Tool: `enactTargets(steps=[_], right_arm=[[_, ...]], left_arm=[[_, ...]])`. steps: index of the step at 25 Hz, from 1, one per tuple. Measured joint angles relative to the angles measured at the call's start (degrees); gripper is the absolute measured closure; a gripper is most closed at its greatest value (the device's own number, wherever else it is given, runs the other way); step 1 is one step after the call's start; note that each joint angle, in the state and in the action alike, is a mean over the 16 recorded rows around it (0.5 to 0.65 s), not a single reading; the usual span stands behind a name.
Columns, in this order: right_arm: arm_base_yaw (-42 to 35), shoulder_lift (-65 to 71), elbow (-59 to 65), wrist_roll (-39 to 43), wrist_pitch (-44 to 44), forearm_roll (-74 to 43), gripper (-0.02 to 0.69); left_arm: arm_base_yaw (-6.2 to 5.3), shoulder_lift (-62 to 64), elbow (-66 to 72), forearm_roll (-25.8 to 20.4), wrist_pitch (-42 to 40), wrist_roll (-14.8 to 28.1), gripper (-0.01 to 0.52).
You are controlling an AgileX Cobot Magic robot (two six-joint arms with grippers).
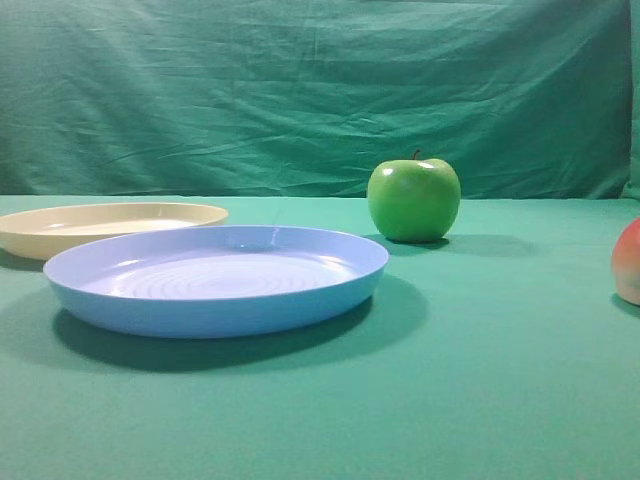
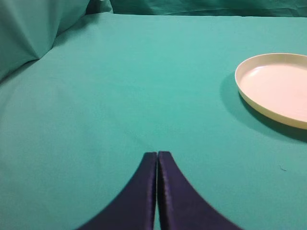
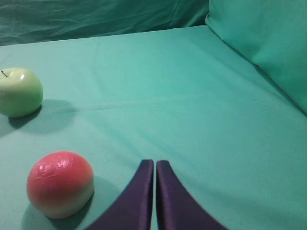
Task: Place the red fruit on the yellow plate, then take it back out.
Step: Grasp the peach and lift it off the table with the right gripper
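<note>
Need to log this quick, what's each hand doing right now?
Left hand: closed, holding nothing.
Right hand: closed, holding nothing.

left claw (image 2: 157, 158): 2 dark navy curved blades | right claw (image 3: 154, 165): 2 dark purple curved blades

**Where my three cameras sit**

My high camera looks from low over the green cloth (image 1: 480, 400), nearly level, toward the backdrop; the blue plate (image 1: 215, 300) is closest, with the yellow plate (image 1: 60, 235) and apple (image 1: 413, 200) behind.

My left wrist camera looks forward and down past my left gripper (image 2: 157, 155), with the yellow plate (image 2: 249, 96) at its right edge, shared with the high view.

My right wrist camera looks the same way past my right gripper (image 3: 154, 164). It shares the apple (image 3: 19, 92) and the red fruit (image 3: 60, 184) with the high view, where the fruit (image 1: 628, 262) is cut by the right edge.
</note>
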Motion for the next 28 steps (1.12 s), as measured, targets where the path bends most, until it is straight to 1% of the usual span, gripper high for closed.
enactTargets(steps=[19, 23, 28], right_arm=[[0.0, 0.0, 0.0, 0.0, -0.6, -1.0, 0.665], [0.0, 0.0, 0.0, 0.3, -3.9, -1.6, 0.665], [0.0, 0.0, 0.0, 0.9, -12.7, -1.9, 0.665]], left_arm=[[0.0, 0.0, 0.0, 0.0, 0.0, 0.0, 0.514], [0.0, 0.0, 0.0, 0.0, 0.0, 0.0, 0.514], [0.0, 0.0, 0.0, 0.0, 0.0, 0.0, 0.514]])
